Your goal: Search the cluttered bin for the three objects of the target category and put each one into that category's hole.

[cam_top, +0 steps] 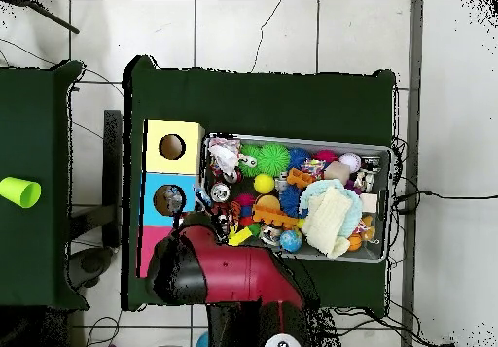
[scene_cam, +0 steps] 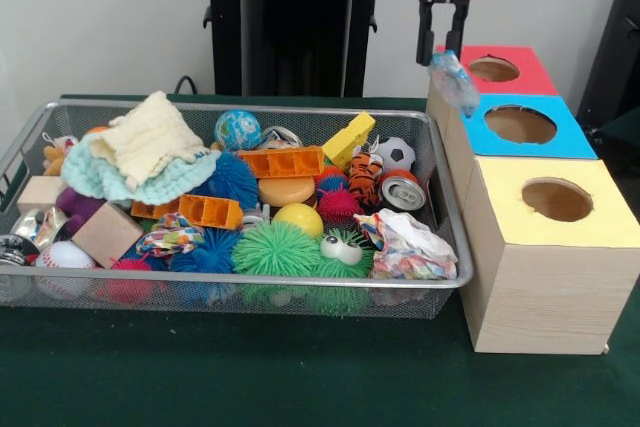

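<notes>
Three boxes stand beside the wire bin [scene_cam: 445, 282]: yellow-topped box [scene_cam: 555, 247] nearest, then blue-topped box [scene_cam: 520, 127], then red-topped box [scene_cam: 500, 69]. Above the blue one's near corner, the gripper [scene_cam: 443, 52] pinches a crumpled bluish plastic bottle [scene_cam: 455, 82], hanging lengthwise downward, slightly slanted.

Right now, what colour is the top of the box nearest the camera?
Yellow, with a round hole; the yellow-topped box shows best in the front view.
</notes>
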